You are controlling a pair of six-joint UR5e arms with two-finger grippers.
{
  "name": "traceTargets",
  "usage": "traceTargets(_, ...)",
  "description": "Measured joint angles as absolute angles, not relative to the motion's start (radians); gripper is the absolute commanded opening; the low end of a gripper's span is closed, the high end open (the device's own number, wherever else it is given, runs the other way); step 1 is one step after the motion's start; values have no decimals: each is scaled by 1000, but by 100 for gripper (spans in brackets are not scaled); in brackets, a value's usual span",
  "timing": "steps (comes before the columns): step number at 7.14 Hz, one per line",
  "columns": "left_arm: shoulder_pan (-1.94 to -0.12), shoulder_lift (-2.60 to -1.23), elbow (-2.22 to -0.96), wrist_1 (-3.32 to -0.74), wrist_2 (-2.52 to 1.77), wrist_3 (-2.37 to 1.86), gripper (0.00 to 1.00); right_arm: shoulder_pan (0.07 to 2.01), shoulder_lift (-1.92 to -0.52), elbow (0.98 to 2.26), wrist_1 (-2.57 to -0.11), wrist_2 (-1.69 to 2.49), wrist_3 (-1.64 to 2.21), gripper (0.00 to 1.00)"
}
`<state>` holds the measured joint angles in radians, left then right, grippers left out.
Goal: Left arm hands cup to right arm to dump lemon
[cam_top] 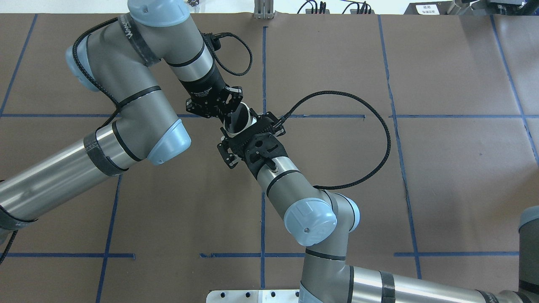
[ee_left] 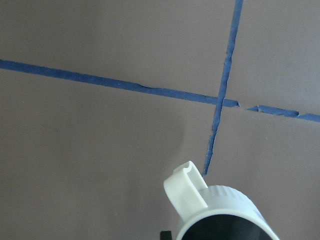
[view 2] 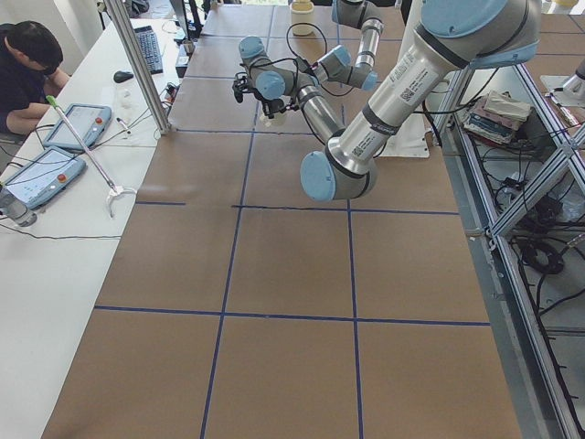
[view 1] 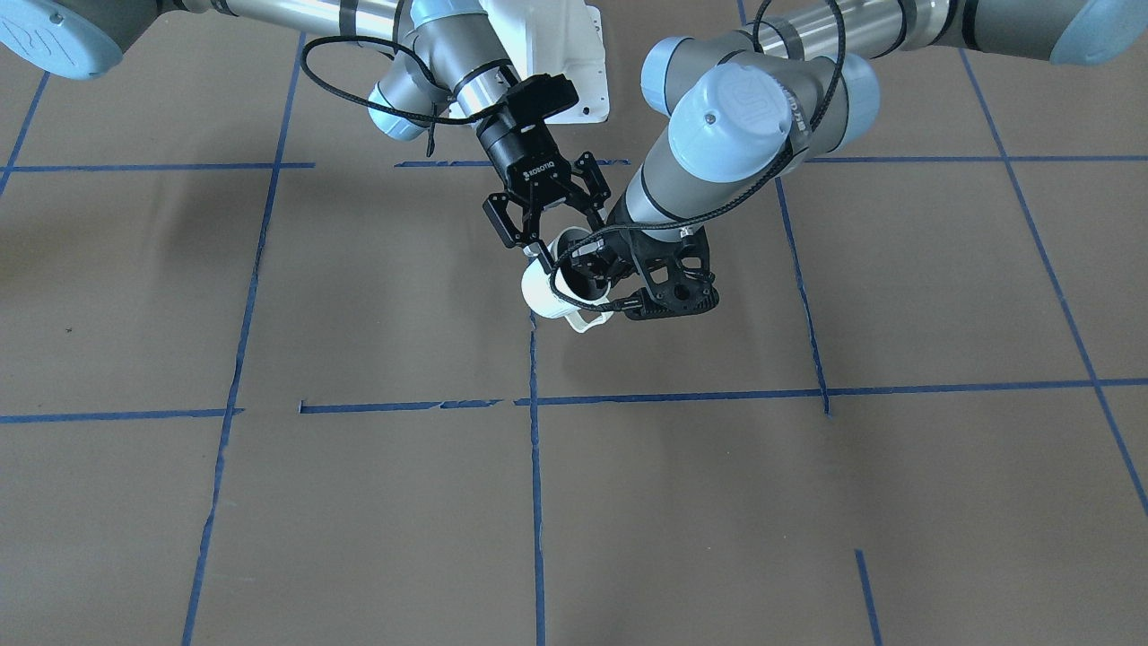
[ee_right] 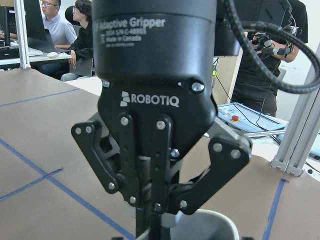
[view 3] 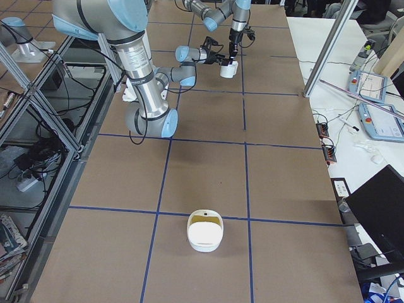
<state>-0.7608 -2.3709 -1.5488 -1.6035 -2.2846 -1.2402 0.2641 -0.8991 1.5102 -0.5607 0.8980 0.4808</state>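
Observation:
The cream-white ribbed cup (view 1: 545, 294) hangs tilted above the table's middle, handle (ee_left: 187, 192) pointing down and outward. My left gripper (view 1: 599, 276) is shut on the cup's rim, one finger inside the grey interior; the right wrist view shows this left gripper (ee_right: 158, 217) head-on above the cup's rim (ee_right: 212, 220). My right gripper (cam_top: 246, 131) is closed on the cup, its fingers on either side of the cup (cam_top: 236, 123) from the opposite side. No lemon shows; the cup's inside looks dark.
Brown paper with blue tape lines covers the table (view 1: 359, 502). A white bowl-like container (view 3: 205, 231) sits far off toward the robot's right end. People, tablets and metal posts are beside the table (view 2: 64, 137).

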Motion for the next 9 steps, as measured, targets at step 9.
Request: traceTargets(9, -917, -2310, -1507, -1578, -2229, -1073, 0, 253, -907, 1515, -551, 900, 476, 100)
